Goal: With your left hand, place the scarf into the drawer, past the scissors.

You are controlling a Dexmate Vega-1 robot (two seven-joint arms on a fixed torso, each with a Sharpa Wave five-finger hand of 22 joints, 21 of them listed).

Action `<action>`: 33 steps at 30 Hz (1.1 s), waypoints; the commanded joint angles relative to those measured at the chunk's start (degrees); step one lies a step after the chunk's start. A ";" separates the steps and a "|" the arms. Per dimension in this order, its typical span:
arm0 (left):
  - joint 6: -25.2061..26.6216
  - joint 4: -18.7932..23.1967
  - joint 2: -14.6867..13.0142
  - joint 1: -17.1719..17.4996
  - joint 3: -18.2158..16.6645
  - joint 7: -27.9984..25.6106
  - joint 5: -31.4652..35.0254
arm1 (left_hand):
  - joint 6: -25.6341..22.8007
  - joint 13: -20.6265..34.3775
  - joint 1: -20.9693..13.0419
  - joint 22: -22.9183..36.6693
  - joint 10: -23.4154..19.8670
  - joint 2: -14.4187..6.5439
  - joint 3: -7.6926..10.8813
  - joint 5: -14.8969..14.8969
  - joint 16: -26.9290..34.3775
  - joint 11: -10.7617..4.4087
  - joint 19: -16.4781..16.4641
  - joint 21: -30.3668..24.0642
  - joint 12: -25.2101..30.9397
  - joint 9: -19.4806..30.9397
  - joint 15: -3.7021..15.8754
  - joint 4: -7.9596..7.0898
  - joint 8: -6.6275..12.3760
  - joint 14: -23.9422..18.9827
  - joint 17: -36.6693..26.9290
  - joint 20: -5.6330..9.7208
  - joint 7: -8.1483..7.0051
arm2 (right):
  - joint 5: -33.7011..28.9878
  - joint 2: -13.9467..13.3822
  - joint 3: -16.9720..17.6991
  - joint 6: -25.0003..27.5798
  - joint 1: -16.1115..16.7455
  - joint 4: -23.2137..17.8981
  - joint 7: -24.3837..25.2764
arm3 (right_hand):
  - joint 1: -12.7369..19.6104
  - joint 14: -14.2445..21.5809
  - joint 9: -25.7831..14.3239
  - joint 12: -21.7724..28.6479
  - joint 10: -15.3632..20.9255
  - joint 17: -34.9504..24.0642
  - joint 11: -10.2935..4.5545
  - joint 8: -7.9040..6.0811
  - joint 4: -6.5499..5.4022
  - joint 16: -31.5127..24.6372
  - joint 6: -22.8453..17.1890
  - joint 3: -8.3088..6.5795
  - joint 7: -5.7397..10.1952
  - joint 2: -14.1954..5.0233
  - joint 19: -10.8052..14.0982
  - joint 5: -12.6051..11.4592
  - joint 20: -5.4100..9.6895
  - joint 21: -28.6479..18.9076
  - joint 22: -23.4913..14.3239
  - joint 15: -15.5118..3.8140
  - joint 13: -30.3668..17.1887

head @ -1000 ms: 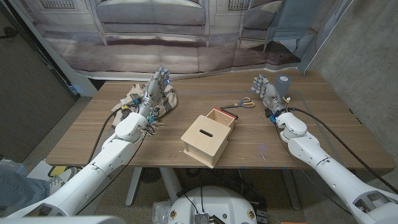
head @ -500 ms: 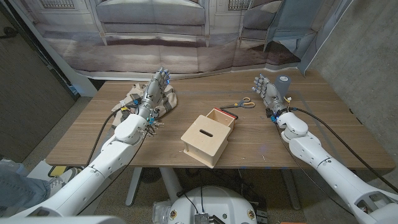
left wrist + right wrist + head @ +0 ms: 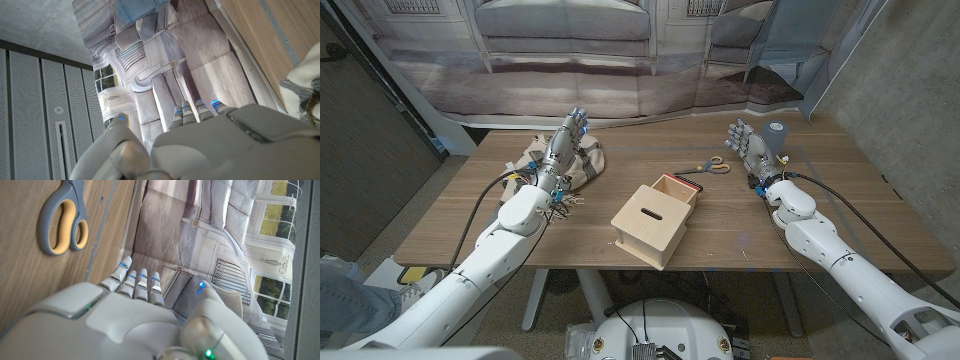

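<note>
- Scarf point(image 3: 563, 165): a soft, crumpled heap of pale patterned cloth is seen at the table's point(image 3: 740, 240) far left; it should be light, limp and prone to trailing when lifted.
- Left hand point(image 3: 565, 147) is seen above the heap with fingers extended and close together; whether the cloth is touched cannot be told, and nothing is gripped.
- Hold is best taken at the bunched middle, so loose ends do not drag.
- Drawer point(image 3: 658, 220) sits mid-table, pulled open, with scissors point(image 3: 708, 168) just beyond.
- Right hand point(image 3: 748, 145) is held upright, fingers slightly apart, empty.
</note>
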State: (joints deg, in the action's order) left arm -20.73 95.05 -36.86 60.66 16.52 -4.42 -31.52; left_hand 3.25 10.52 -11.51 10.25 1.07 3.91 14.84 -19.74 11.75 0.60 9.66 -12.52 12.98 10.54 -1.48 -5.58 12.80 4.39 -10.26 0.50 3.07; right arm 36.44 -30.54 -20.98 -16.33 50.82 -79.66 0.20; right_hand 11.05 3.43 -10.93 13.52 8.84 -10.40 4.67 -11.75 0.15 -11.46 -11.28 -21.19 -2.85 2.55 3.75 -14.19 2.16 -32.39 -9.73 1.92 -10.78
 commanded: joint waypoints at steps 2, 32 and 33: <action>-0.74 0.71 -0.97 1.12 -1.22 0.02 0.39 | -0.50 0.15 -0.75 0.20 -0.57 0.00 0.09 -0.26 -0.19 0.13 -0.18 -0.06 0.35 0.07 0.31 0.22 -0.08 -0.24 -0.19 -0.19 0.13 | -0.36 0.81 -0.42 -1.07 -0.71 1.21 -0.50 | 0.19 0.54 -0.15 0.30 1.13 -0.10 -0.22 -0.07 0.44 -0.07 -0.76 0.15 0.21 -0.24 0.42 0.05 0.04 0.47 -0.18 -0.61 -0.12; -3.04 5.09 -2.48 5.54 -4.73 -2.11 2.71 | -1.26 0.16 -1.17 0.19 -1.44 -0.13 -0.18 -0.30 -0.28 0.17 -0.55 0.06 0.26 0.08 0.35 0.36 -0.20 -0.83 -0.18 -0.20 -0.03 | -0.35 1.13 -0.75 -1.32 -1.56 1.85 -1.43 | 0.13 0.79 -0.14 0.16 1.31 -0.13 -0.25 -0.04 0.67 0.08 -1.19 0.39 0.13 -0.23 0.72 0.19 0.16 1.31 -0.20 -0.57 -0.10; -3.01 5.28 -2.55 5.72 -4.85 -2.16 2.74 | -1.28 0.16 -1.18 0.19 -1.43 -0.13 -0.19 -0.31 -0.29 0.17 -0.55 0.07 0.24 0.08 0.37 0.36 -0.21 -0.83 -0.18 -0.20 0.00 | -0.30 1.13 -0.74 -1.30 -1.56 1.84 -1.48 | 0.14 0.79 -0.14 0.15 1.30 -0.12 -0.23 -0.05 0.68 0.09 -1.23 0.39 0.14 -0.24 0.75 0.19 0.17 1.33 -0.20 -0.55 -0.10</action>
State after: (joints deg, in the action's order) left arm -23.21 98.57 -38.78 64.49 13.05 -5.53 -29.83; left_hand 2.55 10.51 -12.26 10.25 -0.27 3.76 14.69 -19.74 11.75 0.71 9.37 -12.52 12.98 10.53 -0.98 -5.44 12.80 3.89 -10.26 0.21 2.96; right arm 36.14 -29.41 -21.60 -17.48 49.36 -77.73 -0.91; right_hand 11.05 4.00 -10.94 13.52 9.73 -10.41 4.40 -11.75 0.62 -11.46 -12.09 -20.72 -2.66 2.55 3.95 -14.19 1.95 -31.12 -9.72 1.33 -10.78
